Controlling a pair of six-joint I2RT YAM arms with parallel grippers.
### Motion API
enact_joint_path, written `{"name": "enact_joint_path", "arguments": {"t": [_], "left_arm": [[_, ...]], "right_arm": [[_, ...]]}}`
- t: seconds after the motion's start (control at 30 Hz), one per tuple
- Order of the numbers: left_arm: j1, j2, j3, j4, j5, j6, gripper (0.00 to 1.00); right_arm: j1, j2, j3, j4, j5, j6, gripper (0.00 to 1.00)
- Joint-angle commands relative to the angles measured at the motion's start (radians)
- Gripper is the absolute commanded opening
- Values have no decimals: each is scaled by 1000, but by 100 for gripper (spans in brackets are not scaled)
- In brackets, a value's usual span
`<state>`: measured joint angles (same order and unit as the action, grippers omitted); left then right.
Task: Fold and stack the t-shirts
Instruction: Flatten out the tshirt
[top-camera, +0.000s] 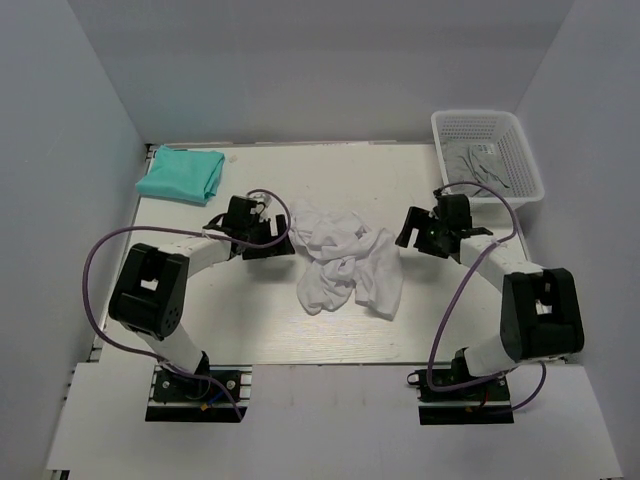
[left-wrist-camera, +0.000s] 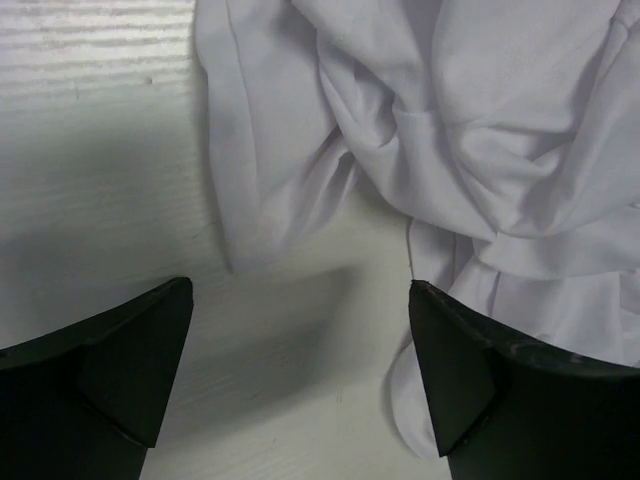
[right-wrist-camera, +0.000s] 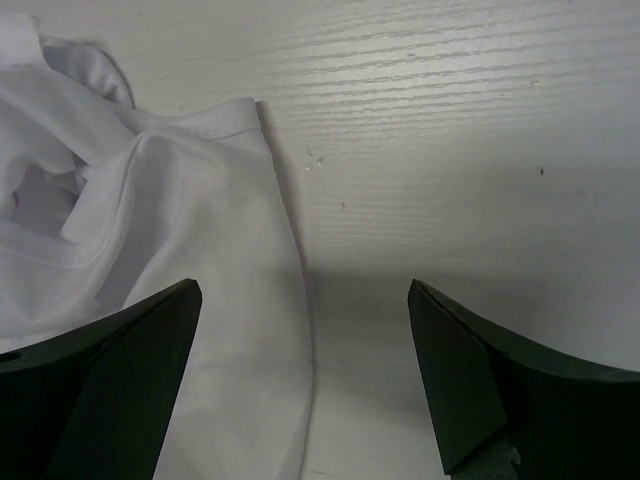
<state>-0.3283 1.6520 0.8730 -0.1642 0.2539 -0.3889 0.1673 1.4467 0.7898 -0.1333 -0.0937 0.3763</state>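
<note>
Top external: wide-spread left gripper faces white t-shirt.

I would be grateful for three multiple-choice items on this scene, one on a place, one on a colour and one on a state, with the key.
1. Where on the table does the teal t-shirt lie?
A. the far left corner
B. the centre
C. the near edge, between the arm bases

2. What colour is the crumpled t-shirt at the centre?
A. red
B. white
C. black

3. How does the left gripper stand?
A. shut on cloth
B. shut on nothing
C. open, holding nothing

Key:
1 A: the top view shows it lying in that corner.
2 B: it shows white in all three views.
3 C: its wrist view shows the fingers wide apart with nothing gripped between them.
</note>
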Motion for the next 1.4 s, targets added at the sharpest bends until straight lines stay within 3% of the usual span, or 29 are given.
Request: {"name": "enact_joint_path", "arguments": {"t": [0.0, 0.2, 0.3, 0.33, 0.4, 0.43, 0.47, 0.5, 0.57, 0.73, 0.77, 1.0, 1.23, 1.37], "left_arm": [[-14, 32, 21, -3, 1, 8, 96], [-23, 98, 55, 18, 19, 8, 76], [-32, 109, 55, 18, 9, 8, 53], [-32, 120, 55, 18, 8, 8, 40], [-32, 120, 66, 9, -27, 8, 25], [-32, 120, 76, 9, -41, -2, 16], [-32, 111, 92, 9, -53, -2, 0], [-32, 100, 101, 9, -62, -2, 0], [-32, 80, 115, 9, -85, -2, 0], [-32, -62, 164, -5, -209, -2, 0], [-32, -148, 164, -5, -253, -2, 0], [-32, -603, 185, -73, -455, 12, 0], [-32, -931, 282, -115, -346, 21, 0], [-8, -1076, 359, -150, -382, 30, 0]], "right_arm": [[27, 76, 77, 60, -15, -31, 90], [81, 194, 137, 64, 2, -50, 90], [110, 245, 158, 72, -9, -76, 84], [116, 254, 163, 73, -6, -82, 79], [139, 282, 169, 87, 9, -85, 69], [143, 294, 173, 90, 18, -88, 59], [149, 302, 181, 98, 26, -88, 49], [161, 305, 184, 104, 34, -89, 39], [169, 307, 204, 118, 48, -83, 0], [181, 167, 221, 106, 211, -85, 0], [181, 137, 218, 104, 227, -83, 0], [179, -383, 163, 20, 372, -97, 0], [181, -718, 329, -126, 246, -168, 0], [173, -813, 454, -200, 184, -180, 0]]}}
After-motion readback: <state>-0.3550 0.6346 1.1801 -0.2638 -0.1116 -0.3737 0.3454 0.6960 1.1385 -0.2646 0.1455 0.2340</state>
